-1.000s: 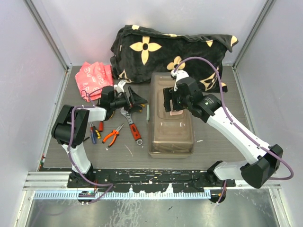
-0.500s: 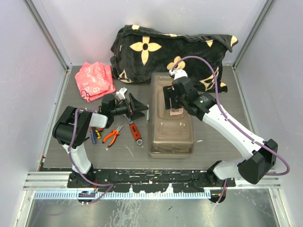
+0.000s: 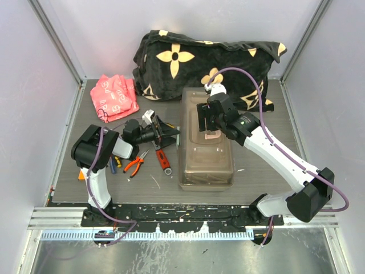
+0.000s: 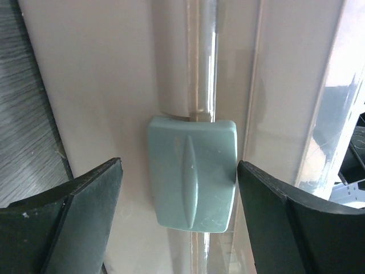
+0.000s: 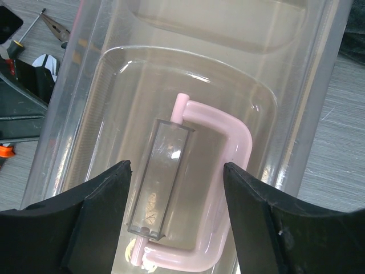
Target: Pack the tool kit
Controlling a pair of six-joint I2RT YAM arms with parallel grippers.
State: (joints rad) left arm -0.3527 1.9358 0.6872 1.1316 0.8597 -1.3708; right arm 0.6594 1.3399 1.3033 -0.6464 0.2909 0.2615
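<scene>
The translucent grey-brown toolbox (image 3: 206, 142) stands shut in the middle of the table. My left gripper (image 3: 169, 134) is open at its left side, its jaws on either side of the pale green latch (image 4: 191, 171). My right gripper (image 3: 210, 127) is open just above the lid, its jaws on either side of the pale handle (image 5: 225, 188) and its clear block (image 5: 162, 177). Orange-handled pliers (image 3: 136, 162), an orange-handled wrench (image 3: 161, 156) and screwdrivers (image 3: 114, 162) lie on the table left of the box. The tape measure does not show.
The black flower-patterned blanket (image 3: 199, 63) lies behind the toolbox. A red and white packet (image 3: 116, 96) lies at the back left. Grey walls close in the table on three sides.
My left gripper has moved right, up to the toolbox's left side and its latch. My right gripper has stayed nearly in place over the lid's handle.
</scene>
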